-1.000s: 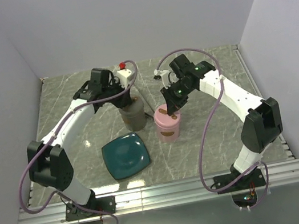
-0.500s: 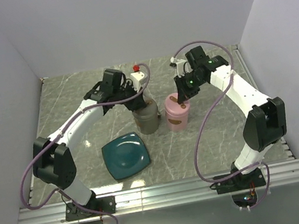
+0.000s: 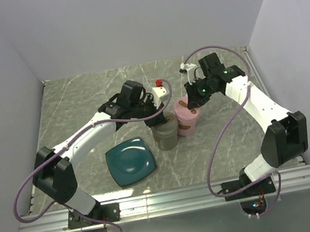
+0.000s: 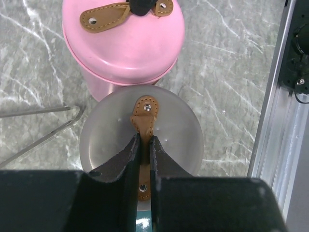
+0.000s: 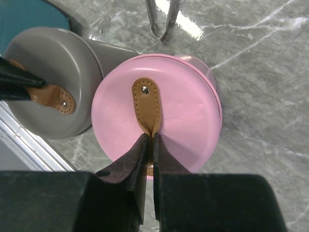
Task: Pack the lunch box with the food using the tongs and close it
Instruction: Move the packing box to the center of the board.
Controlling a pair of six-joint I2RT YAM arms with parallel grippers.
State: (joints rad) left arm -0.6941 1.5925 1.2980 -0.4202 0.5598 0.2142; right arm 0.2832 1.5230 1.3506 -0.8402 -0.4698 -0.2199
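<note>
The lunch box shows as two round tins, each with a brown leather strap on its lid. My left gripper (image 3: 159,117) (image 4: 144,138) is shut on the strap (image 4: 145,113) of the grey tin (image 3: 167,138) (image 4: 178,140). My right gripper (image 3: 192,107) (image 5: 150,138) is shut on the strap (image 5: 147,106) of the pink tin (image 3: 187,124) (image 5: 188,111). The two tins stand side by side, close together. The silver tongs (image 4: 38,111) (image 5: 155,24) lie on the table behind them. The food is out of view.
A teal square plate (image 3: 130,162) lies left of and nearer than the grey tin, with nothing on it. White walls close in the back and both sides of the marble table. A metal rail (image 3: 169,197) runs along the near edge.
The left arm has carried the grey tin to the right and toward the front. The right arm has moved the pink tin right and slightly back. Both grips stayed shut.
</note>
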